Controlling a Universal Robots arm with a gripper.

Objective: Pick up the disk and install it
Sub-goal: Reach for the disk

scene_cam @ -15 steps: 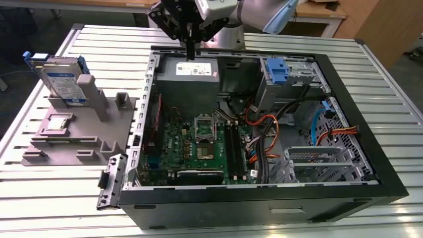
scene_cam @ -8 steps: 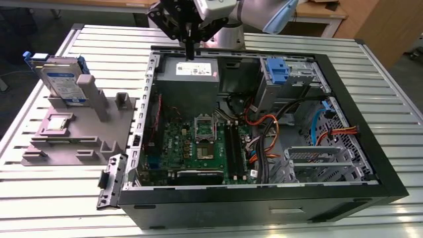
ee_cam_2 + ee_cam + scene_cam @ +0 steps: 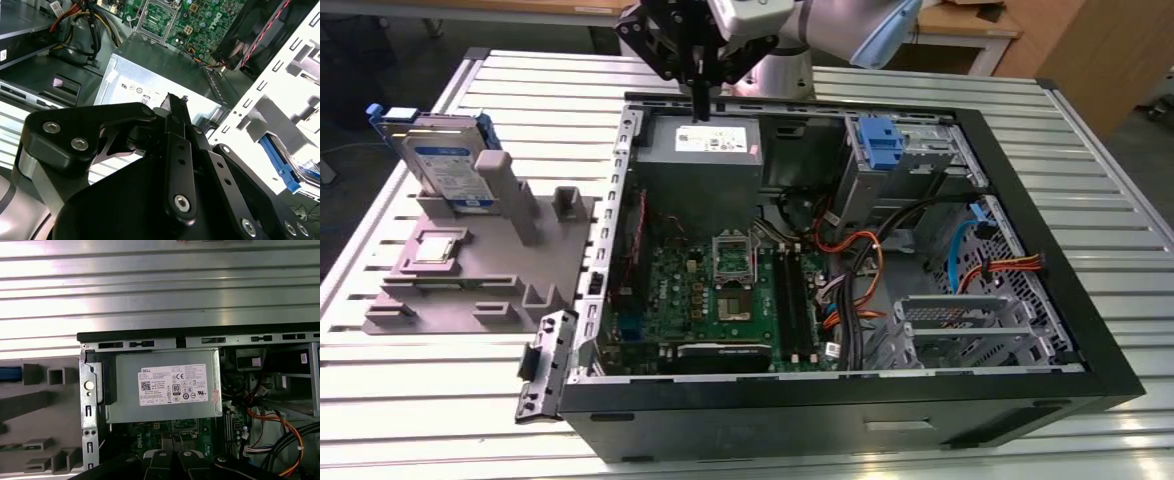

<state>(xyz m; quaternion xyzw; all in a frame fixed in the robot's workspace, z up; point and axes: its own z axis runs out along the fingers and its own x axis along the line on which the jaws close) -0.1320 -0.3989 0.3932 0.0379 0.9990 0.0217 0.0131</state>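
Observation:
The disk (image 3: 450, 165) stands upright in a slot of the grey fixture (image 3: 467, 275) at the exterior view's left, outside the computer case. It is a flat silver drive with a white-and-blue label and blue plastic along its edges. My gripper (image 3: 700, 112) hangs well away from it, over the case's far edge, just above the grey power supply (image 3: 704, 140). Its black fingers (image 3: 173, 107) are pressed together with nothing between them. Directly under the gripper, the power supply's white sticker (image 3: 172, 385) is in the first wrist view.
The open black computer case (image 3: 1067, 330) lies on a slatted metal table (image 3: 440, 400). Inside are the green motherboard (image 3: 720, 290), orange and black cables (image 3: 861, 270), an upright blue latch piece (image 3: 881, 140) and a metal drive cage (image 3: 961, 320). A loose black bracket (image 3: 544, 365) leans at the case's near corner.

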